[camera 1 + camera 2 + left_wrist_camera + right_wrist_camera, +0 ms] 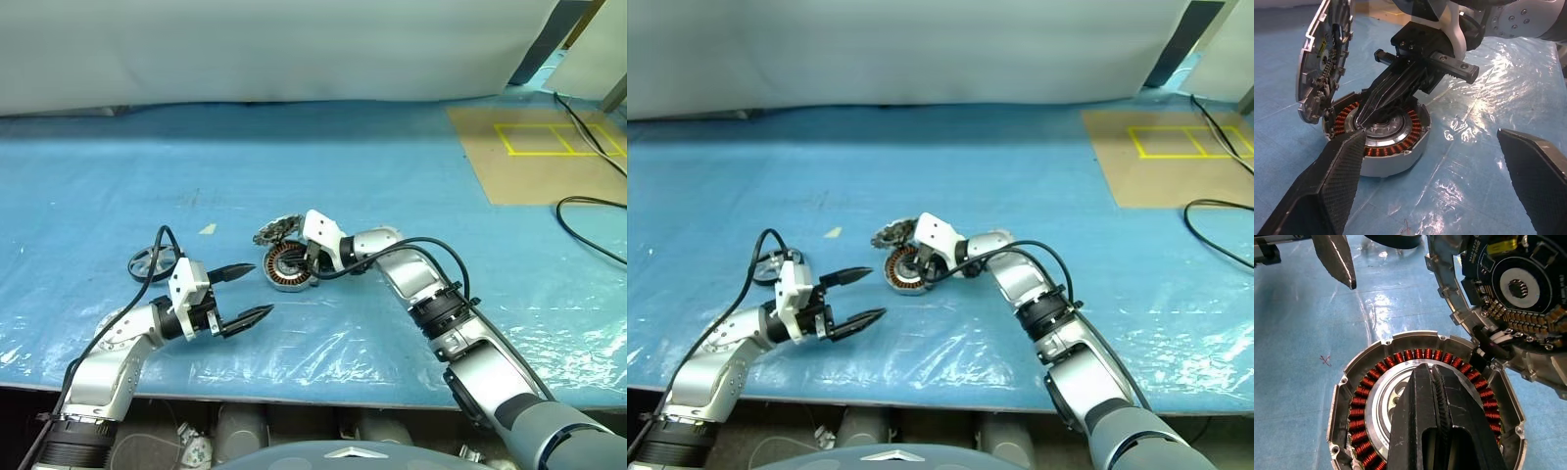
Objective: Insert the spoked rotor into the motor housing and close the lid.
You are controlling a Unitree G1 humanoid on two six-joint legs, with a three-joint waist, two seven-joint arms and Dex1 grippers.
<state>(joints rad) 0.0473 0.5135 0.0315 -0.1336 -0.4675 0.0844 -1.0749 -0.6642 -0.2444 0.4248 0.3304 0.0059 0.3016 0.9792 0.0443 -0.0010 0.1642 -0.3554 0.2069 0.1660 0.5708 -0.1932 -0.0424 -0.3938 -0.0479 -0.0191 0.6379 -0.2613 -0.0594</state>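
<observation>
On the blue plastic-covered counter (411,137), the squat silver motor housing (286,266) with copper windings holds no rotor; its toothed grey lid (275,231) leans open behind. The thin spoked rotor (151,262) lies well left. Right gripper (312,262), closed and empty, presses the hub; better to steady there while the wide-open, empty left gripper (257,290) fetches the rotor squarely.

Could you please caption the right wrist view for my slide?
Shut right gripper poised over the open motor housing, its lid tilted up alongside.

Copper-wound metal motor housing (1425,396), glossy plastic sheet (372,343)
</observation>
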